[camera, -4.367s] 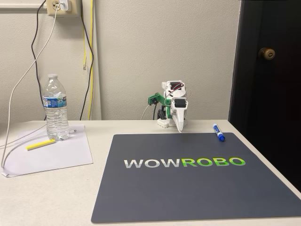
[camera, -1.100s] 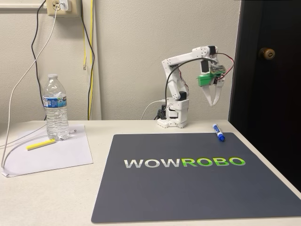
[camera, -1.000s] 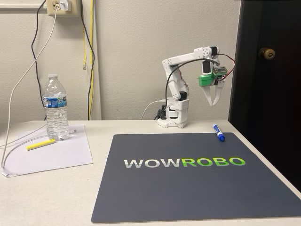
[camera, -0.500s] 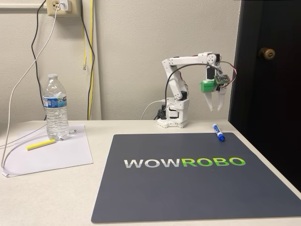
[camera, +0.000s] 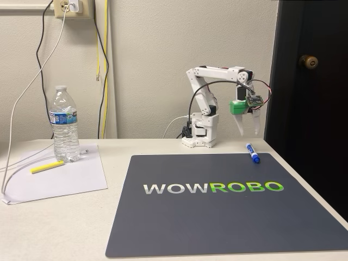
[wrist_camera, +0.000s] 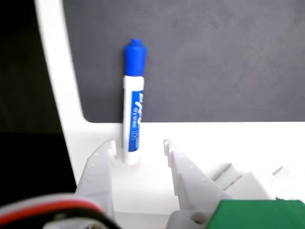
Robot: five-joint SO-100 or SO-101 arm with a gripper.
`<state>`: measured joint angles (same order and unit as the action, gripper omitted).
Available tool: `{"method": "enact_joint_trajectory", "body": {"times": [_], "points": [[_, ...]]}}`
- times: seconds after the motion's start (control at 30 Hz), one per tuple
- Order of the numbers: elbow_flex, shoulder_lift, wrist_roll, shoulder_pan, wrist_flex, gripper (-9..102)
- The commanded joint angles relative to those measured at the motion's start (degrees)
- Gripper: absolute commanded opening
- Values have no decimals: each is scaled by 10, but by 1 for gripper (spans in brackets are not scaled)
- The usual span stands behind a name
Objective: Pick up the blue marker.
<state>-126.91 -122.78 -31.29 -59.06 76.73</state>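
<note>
Blue marker lay on the far right corner of the dark mat, its white end over the mat's edge onto the table, in the fixed view. Gripper hung in the air above and just behind the mat's far right corner, fingers pointing down, jaws parted and holding nothing. In the wrist view the marker lay lengthwise past the gap between the fingertips, blue cap away from them on the mat.
</note>
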Motion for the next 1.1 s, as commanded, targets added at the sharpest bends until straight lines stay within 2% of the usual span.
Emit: {"method": "enact_joint_trajectory", "body": {"times": [0.0,0.53,1.07], "points": [[-18,-18,-4,11,-33,25],[-79,26,-22,44,-141,26],[-81,104,-4,42,-192,28]]}}
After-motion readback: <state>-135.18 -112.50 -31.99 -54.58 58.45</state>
